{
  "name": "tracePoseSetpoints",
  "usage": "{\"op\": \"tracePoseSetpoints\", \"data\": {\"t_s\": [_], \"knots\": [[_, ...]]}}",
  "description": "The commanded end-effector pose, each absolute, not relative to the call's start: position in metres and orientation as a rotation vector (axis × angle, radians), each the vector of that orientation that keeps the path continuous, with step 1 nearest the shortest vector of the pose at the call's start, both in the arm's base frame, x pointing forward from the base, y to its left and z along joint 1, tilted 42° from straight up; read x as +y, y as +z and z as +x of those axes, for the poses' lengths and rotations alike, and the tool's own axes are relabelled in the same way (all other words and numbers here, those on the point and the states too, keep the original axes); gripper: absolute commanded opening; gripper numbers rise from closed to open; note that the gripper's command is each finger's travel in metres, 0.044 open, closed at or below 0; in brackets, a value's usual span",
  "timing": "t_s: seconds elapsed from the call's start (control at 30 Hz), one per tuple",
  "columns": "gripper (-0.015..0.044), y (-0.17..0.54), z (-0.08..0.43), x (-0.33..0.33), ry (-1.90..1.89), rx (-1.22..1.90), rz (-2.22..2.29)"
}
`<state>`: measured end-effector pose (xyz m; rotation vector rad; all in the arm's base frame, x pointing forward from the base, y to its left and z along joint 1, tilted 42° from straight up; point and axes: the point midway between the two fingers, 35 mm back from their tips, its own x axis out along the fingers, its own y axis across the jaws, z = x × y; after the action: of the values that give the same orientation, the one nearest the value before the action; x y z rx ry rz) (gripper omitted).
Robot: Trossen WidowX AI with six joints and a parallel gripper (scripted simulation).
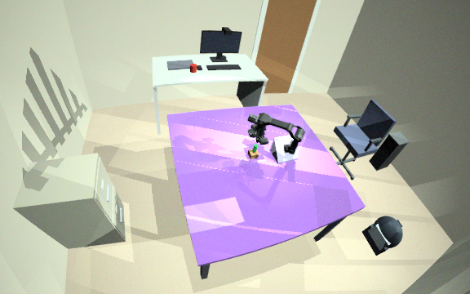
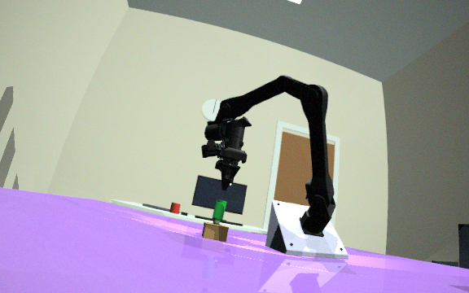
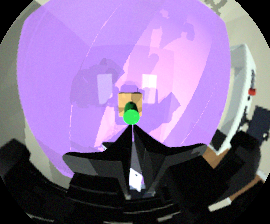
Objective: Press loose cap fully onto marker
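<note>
Gripper [image 2: 227, 188]: fingers pressed together, nothing between them, hanging above the cap with a gap
Cap [image 2: 219, 208]: green, seated on the marker, upright
Holder block [image 2: 215, 232]: tan, on the purple table [image 2: 55, 244], carrying the capped marker
Arm base [image 2: 305, 238]: white wedge, near the block

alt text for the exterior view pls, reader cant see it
A black robot arm's gripper, shut and empty, hangs just above a green cap sitting on a marker in a small tan holder block on a purple table. The arm's white base stands to the right.
</note>
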<state>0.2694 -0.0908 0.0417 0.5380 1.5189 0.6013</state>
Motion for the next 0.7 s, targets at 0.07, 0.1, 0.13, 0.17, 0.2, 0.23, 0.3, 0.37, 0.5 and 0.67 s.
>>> {"op": "tracePoseSetpoints", "data": {"t_s": [0.07,0.1,0.13,0.17,0.2,0.23,0.3,0.37,0.5,0.67], "knots": [[0.0000,0.041,0.270,-0.091,0.596,1.519,0.543],[0.0000,0.041,0.270,-0.090,0.596,1.519,0.543],[0.0000,0.040,0.270,-0.090,0.596,1.519,0.543],[0.0000,0.040,0.270,-0.089,0.596,1.519,0.543],[0.0000,0.039,0.270,-0.089,0.596,1.519,0.543],[0.0000,0.038,0.270,-0.088,0.596,1.519,0.543],[0.0000,0.036,0.270,-0.086,0.596,1.519,0.543],[0.0000,0.034,0.270,-0.084,0.596,1.519,0.543],[0.0000,0.029,0.269,-0.080,0.596,1.518,0.543],[0.0000,0.024,0.269,-0.075,0.597,1.518,0.543]]}}
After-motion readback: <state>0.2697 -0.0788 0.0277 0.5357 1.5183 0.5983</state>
